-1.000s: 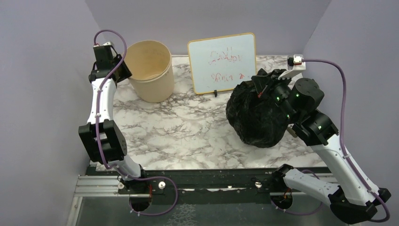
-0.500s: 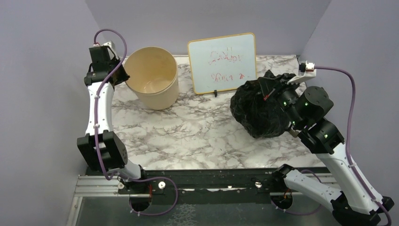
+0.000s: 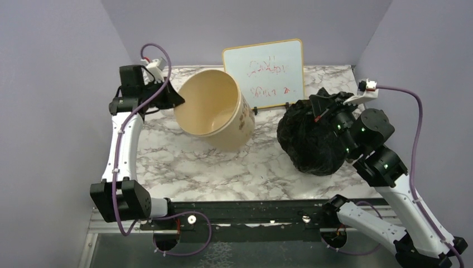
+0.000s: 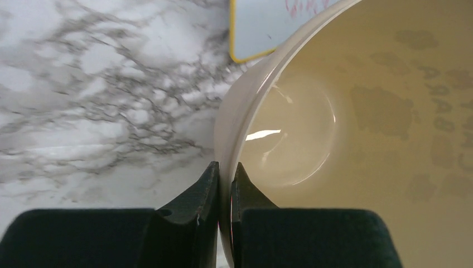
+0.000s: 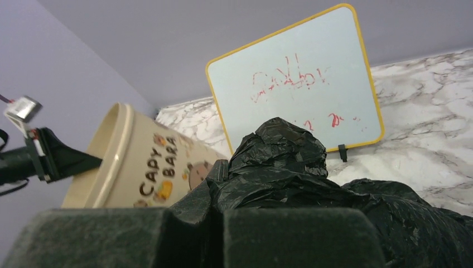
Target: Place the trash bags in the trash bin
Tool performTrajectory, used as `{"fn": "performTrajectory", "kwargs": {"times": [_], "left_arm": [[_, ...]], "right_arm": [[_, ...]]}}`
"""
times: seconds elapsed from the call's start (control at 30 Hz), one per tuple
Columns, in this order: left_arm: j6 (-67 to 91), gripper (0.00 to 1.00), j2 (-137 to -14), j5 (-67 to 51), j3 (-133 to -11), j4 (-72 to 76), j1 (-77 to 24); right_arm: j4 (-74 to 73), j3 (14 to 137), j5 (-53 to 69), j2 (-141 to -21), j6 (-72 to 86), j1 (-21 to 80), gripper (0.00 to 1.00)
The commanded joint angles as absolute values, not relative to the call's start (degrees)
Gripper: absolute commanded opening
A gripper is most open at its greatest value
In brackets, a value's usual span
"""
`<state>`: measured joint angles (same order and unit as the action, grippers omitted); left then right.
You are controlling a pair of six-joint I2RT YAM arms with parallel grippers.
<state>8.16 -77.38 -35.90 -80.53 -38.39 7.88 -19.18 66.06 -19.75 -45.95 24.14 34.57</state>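
left claw [image 4: 225, 170] is clamped on the rim of the bin [image 3: 215, 109], which is tipped at centre-left with its mouth facing left and up. right claw [image 3: 319, 106] pinches the top of the bag [image 3: 309, 139], at the right. i'd turn the mouth rightward, hold it firm, and lift the bag over the rim before release.

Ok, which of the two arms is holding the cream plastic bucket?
The left one: its fingers pinch the rolled rim of the tilted cream plastic bucket. The right arm's fingers grip the crinkly black plastic bag instead.
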Motion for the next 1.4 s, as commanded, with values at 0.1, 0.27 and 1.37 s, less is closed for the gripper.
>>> {"fn": "performTrajectory", "kwargs": {"times": [0.1, 0.27, 1.37], "left_arm": [[3.2, 0.0, -74.0, -38.1, -79.5, -44.2, -2.8], [2.0, 0.0, -75.8, -30.0, -81.8, -48.8, -6.8], [7.9, 0.02, -78.9, -10.1, -83.7, -47.2, -16.1]], "right_arm": [[-16.5, 65.3, -25.1, -42.2, 25.4, 34.9, 0.01], [-18.8, 67.0, -25.1, -43.9, 25.9, 35.0, 0.01], [-19.9, 66.9, -25.5, -46.2, 28.7, 34.9, 0.01]]}}
